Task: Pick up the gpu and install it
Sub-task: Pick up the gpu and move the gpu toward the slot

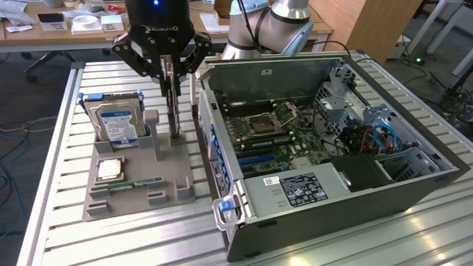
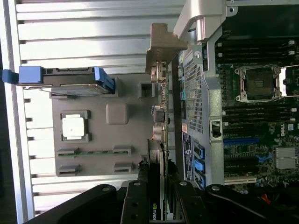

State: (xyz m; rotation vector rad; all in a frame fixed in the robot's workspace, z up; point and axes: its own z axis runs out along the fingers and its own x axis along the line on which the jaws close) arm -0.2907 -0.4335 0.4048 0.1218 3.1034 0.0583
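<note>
The gpu (image 1: 175,108) is a thin dark card seen edge-on, standing upright over the grey parts holder (image 1: 174,194). Its metal bracket (image 1: 191,91) is at the top of the wrist view. My gripper (image 1: 174,69) comes down from above and is shut on the card's top edge. The card's lower end reaches the holder; I cannot tell whether it still sits in its slot. In the wrist view the gpu (image 2: 160,140) runs along the case's rear wall, clamped between my gripper's (image 2: 160,207) black fingers (image 2: 135,200).
The open computer case (image 1: 414,188) lies at the exterior view's right, its motherboard (image 1: 277,130) and blue slot (image 1: 257,160) exposed. On the holder stand a silver hard drive (image 1: 117,119), a processor chip (image 1: 111,168) and a green memory stick (image 1: 137,184). Everything rests on a slatted metal table (image 1: 111,238).
</note>
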